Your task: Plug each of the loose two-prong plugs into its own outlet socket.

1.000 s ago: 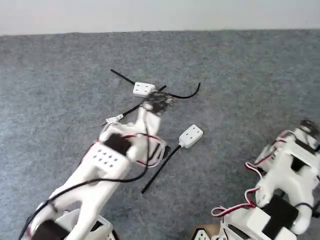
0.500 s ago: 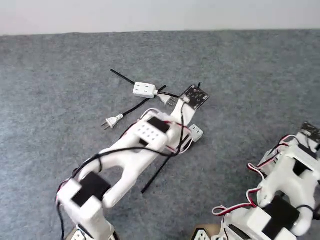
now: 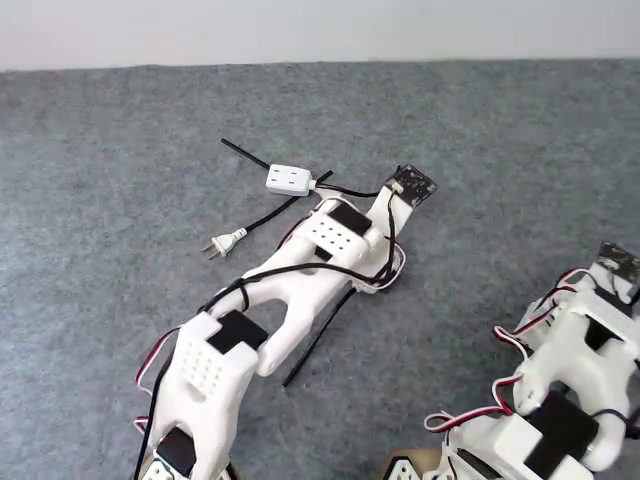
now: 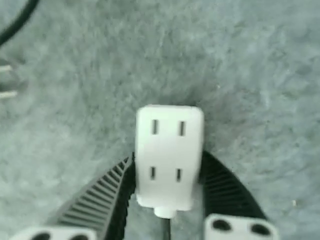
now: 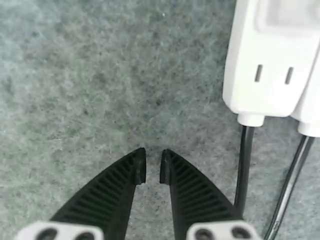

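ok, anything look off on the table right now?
Nothing damaged or spilled. One oddity: the left gripper is at an outlet block rather than a plug, while a two-prong plug lies loose on the carpet, its prongs pointing away from the other outlet block.

outlet socket (image 4: 169, 155): smooth white plastic | table cover (image 4: 260, 60): rough grey felt | fingers (image 4: 225, 192): ribbed matt plastic

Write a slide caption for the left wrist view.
Left gripper clasps a white outlet socket on grey carpet.

readable text: none | signs, numbers: none (outlet block (image 4: 169, 155) faces plain)
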{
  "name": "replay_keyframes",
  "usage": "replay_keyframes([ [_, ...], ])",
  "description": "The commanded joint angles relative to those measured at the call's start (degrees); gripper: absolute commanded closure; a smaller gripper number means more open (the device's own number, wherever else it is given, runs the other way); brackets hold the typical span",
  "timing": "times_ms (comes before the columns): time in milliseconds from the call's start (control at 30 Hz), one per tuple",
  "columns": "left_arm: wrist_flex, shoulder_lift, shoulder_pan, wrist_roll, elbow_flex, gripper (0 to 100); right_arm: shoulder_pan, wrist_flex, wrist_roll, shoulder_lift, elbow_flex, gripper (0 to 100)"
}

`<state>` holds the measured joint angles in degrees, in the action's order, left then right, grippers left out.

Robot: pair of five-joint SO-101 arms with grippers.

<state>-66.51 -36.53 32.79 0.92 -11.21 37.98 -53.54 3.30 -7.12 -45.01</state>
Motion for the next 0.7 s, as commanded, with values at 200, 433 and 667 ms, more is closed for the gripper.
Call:
replay_keyframes([
  [200,-15.03,4.13,-1.23,28.75,-4.88,99,-2.33,0.66,0.79,-2.33,0.18,94.0],
  [433,-13.89,15.56,-0.88,31.3,5.49,99,-2.33,0.66,0.79,-2.33,0.18,94.0],
  [667,1.67,27.43,-4.84,31.03,25.71,99,-2.51,0.75,0.79,-2.33,0.09,94.0],
])
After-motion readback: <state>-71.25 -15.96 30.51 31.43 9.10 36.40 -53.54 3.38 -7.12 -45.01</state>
